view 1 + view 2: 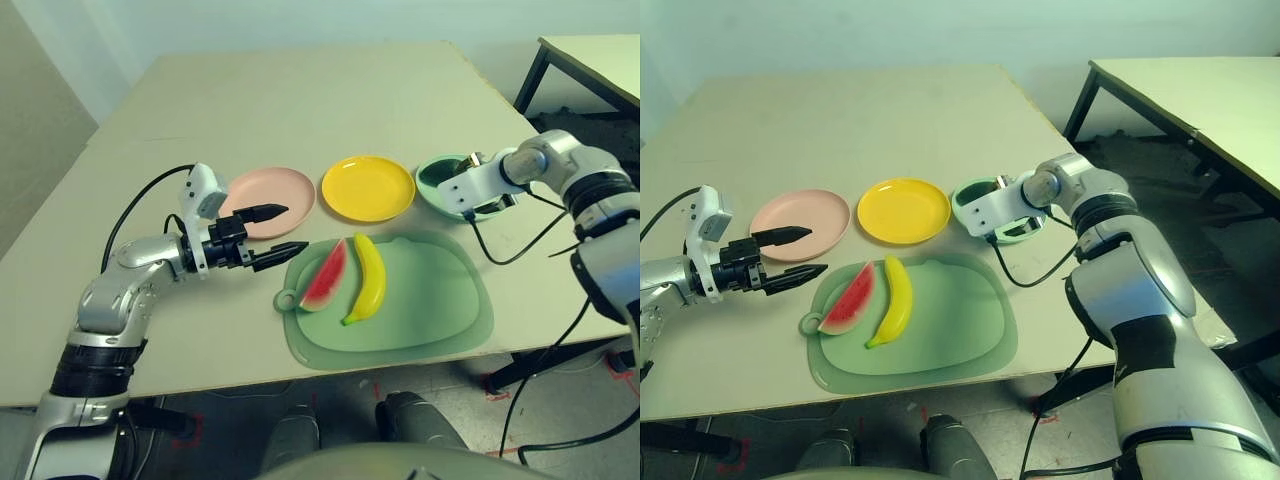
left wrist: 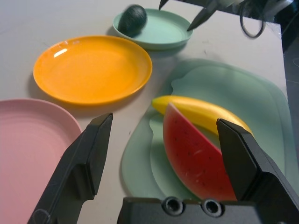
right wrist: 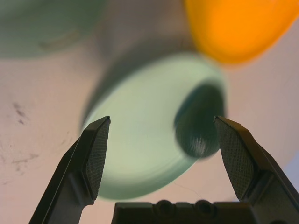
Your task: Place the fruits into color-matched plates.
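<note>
A red toy watermelon wedge (image 1: 325,277) and a yellow toy banana (image 1: 369,280) lie side by side on a green cutting mat (image 1: 430,300) with a ring handle, at the lower centre of the left eye view's frame. A dark green toy avocado (image 2: 132,20) rests in the mint green plate (image 2: 163,29), in the upper part of the left wrist view. From the head, that plate sits right of centre, its surface and the fruit partly hidden behind the right arm's wrist.

The pale pink plate (image 1: 270,200) and the yellow plate (image 1: 368,189), both bare, stand left of the mint one across the middle of the left eye frame, all on a pale worktop (image 1: 300,110). The left end effector (image 1: 278,232) stands wide open with nothing in its grip, its tips between the pink plate and the mat; its upper finger covers part of the pink plate's rim, which is also cut off by the left wrist view's frame edge.

The right end effector (image 3: 162,119) is over the mint plate, wide open and holding nothing, the avocado lying clear in the right half of the right wrist view, where its outline is blurred. Its fingers are hard to make out from the head. In the right eye view, the left forearm is cut off at the left edge.
</note>
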{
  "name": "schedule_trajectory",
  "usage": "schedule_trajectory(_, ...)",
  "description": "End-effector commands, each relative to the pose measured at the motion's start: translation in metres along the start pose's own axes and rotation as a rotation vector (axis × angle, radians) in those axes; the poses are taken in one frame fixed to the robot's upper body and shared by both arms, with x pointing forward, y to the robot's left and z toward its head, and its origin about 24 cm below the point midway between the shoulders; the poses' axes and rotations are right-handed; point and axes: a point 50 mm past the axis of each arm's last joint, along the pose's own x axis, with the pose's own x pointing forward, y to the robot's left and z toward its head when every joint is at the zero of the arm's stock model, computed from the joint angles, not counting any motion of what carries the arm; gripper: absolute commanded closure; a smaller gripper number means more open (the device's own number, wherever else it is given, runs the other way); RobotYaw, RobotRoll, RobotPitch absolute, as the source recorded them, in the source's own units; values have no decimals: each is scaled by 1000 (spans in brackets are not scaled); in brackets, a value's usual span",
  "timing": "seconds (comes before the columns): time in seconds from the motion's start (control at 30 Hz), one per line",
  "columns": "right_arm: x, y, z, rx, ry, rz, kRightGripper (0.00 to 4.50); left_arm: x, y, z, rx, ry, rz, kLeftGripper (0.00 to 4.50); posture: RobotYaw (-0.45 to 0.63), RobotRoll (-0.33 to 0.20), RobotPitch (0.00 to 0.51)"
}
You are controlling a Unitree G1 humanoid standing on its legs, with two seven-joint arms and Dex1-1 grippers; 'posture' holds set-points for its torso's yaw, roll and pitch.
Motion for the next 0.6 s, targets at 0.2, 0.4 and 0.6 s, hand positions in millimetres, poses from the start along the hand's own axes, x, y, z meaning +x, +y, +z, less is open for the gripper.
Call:
schedule_trajectory(0.2, -2, -6, 70, -438, -259, 82, 34, -16, 2, -3, -43, 29, -91, 0, -118, 0, 47)
schedule_trajectory(0.4, -1, 1, 113, -541, -378, 134, 34, -24, -4, -2, -41, 36, -142, 0, -91, 0, 53)
schedule_trajectory(0.6, -3, 0, 135, -554, -433, 129, 34, -29, -10, -3, -23, 68, -186, 0, -69, 0, 49)
